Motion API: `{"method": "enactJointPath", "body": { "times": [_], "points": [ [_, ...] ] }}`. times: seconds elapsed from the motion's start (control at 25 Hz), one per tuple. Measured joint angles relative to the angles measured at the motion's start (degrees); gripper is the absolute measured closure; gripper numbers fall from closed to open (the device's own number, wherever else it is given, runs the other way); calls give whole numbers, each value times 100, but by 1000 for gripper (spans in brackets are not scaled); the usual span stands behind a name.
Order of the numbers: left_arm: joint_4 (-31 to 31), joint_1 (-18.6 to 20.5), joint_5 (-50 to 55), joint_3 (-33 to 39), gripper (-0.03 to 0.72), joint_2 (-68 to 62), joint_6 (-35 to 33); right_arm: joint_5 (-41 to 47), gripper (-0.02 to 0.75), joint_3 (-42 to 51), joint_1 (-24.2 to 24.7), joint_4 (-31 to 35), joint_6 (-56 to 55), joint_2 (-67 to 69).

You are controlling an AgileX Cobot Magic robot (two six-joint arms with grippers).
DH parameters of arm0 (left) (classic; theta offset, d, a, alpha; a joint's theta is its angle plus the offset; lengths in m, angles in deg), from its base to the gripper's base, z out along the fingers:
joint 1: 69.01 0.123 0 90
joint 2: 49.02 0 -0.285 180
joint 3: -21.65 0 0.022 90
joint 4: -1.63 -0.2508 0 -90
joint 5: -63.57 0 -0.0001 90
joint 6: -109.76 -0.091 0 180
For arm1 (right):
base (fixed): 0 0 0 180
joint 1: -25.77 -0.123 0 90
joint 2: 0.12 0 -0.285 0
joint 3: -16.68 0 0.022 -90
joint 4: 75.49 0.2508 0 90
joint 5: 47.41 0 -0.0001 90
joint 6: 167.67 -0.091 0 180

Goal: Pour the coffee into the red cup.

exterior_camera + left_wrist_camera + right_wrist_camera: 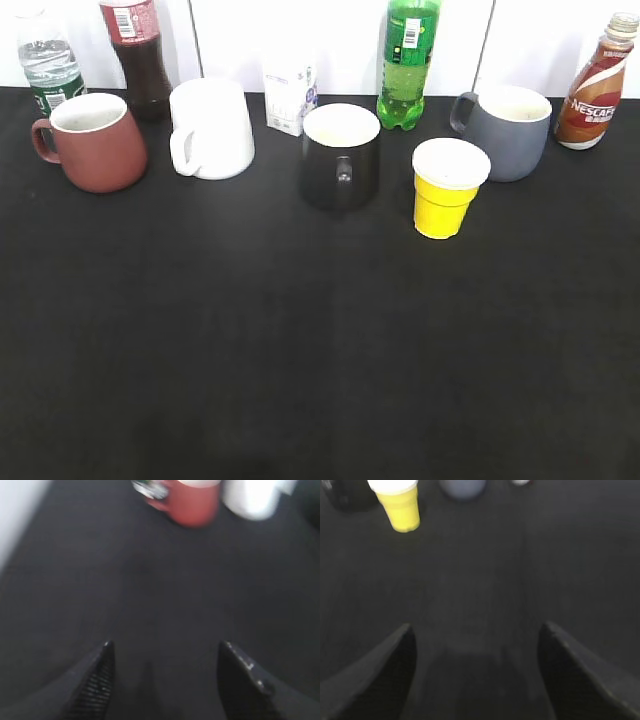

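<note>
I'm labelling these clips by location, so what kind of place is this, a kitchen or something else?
Probably a lab test bench, not a kitchen: a black-covered table against plain white panels, with mugs like the red cup and bottles like the coffee lined up in a row.

Our capped coffee bottle upright at far right of the tabletop, our red mug upright far left.

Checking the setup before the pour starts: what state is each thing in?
Coffee bottle: upright, capped, far right.
Red cup: upright, looks empty.
Yellow paper cup: upright.
Black mug: upright.
Left tool: open, holding nothing.
Right tool: open, holding nothing.
</note>
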Motion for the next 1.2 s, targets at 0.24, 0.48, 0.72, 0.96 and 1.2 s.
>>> {"method": "enactJointPath", "body": {
  "times": [0.24, 0.48, 0.72, 0.96, 1.2],
  "points": [
    [0, 67, 1, 0, 263, 65, 0, -1, 148, 0, 0, 0, 0, -31],
    [0, 67, 1, 7, 316, 65, 0, -1, 148, 0, 0, 0, 0, -31],
    [-2, 72, 1, 7, 358, 65, 0, -6, 148, 0, 0, 0, 0, -31],
    [-2, 74, 1, 9, 419, 65, 0, -6, 148, 0, 0, 0, 0, -31],
    [3, 74, 1, 9, 457, 65, 0, -6, 148, 0, 0, 0, 0, -31]
  ]
}}
